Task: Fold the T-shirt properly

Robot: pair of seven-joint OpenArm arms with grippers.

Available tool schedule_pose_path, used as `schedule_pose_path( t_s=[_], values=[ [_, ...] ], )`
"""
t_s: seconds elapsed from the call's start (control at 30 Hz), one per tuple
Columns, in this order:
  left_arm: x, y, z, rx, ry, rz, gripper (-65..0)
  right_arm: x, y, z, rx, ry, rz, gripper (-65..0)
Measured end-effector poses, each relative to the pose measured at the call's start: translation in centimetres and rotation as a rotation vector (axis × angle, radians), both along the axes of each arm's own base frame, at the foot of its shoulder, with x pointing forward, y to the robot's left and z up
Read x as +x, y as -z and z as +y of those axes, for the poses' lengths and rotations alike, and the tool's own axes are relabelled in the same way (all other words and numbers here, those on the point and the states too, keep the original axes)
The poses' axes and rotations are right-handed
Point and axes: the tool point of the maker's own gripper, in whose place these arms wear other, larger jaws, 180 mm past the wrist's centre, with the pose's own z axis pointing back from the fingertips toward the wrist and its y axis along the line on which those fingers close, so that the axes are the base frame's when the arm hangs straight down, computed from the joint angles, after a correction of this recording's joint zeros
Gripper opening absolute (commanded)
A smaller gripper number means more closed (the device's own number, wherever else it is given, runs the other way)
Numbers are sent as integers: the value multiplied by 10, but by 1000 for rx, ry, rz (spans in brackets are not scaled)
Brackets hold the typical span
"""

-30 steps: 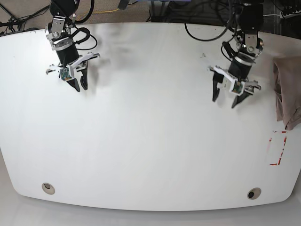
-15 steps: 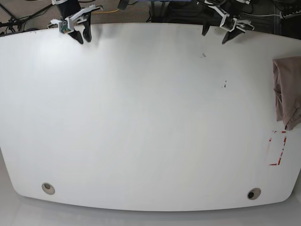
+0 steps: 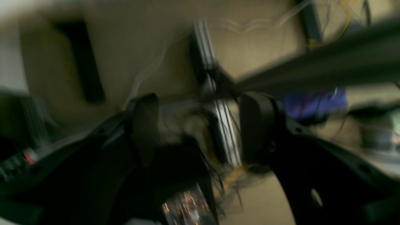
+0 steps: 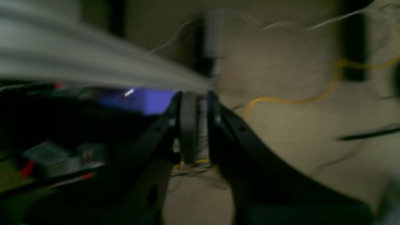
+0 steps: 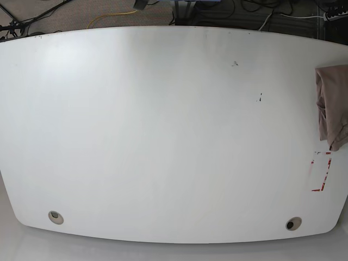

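The T-shirt (image 5: pixel 331 106) lies on the table (image 5: pixel 163 136) at the right edge of the frame (part of it runs out of view). Below it sits a taped mark (image 5: pixel 321 172). Cables (image 5: pixel 111 15) lie behind the table, at the top.

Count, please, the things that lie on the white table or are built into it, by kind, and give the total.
T-shirt, mauve-brown, at the table's edge, partly cut off by the picture: 1
Red tape outline: 1
Round holes in the table, one near each front corner: 2
Total: 4
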Motion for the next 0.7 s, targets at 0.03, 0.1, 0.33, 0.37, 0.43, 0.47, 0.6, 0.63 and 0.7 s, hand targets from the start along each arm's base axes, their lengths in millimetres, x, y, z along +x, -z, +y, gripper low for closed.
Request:
schedule_pose_path(
  t_s=[0.03,0.1,0.33,0.37,0.43,0.47,0.6,0.63,0.7],
  values=[
    [-5,10,2,0,-1,27,-271,-6,4,6,19,5,18,-598],
    [-18,35,9,14,-11,92,-271,-24,22,18,54,17,81,-599],
    [-36,104,19,19,-61,240,-271,-38,83,4,-23,71,195,-599],
    [-34,111,21,17,-81,239,-271,-34,87,5,-18,74,186,-599],
    [-30,126,29,36,-102,260,-271,-32,101,11,-14,61,205,-599],
    [-25,131,29,32,-109,255,-271,-31,108,12,-22,67,212,-599],
    [-26,157,28,28,-119,332,-271,-41,137,12,-45,45,290,-599],
    [-25,162,28,31,-122,349,-271,-42,145,10,-57,38,307,-599],
    [-25,175,31,38,-146,392,-271,-44,160,2,-87,35,352,-599]
  ],
)
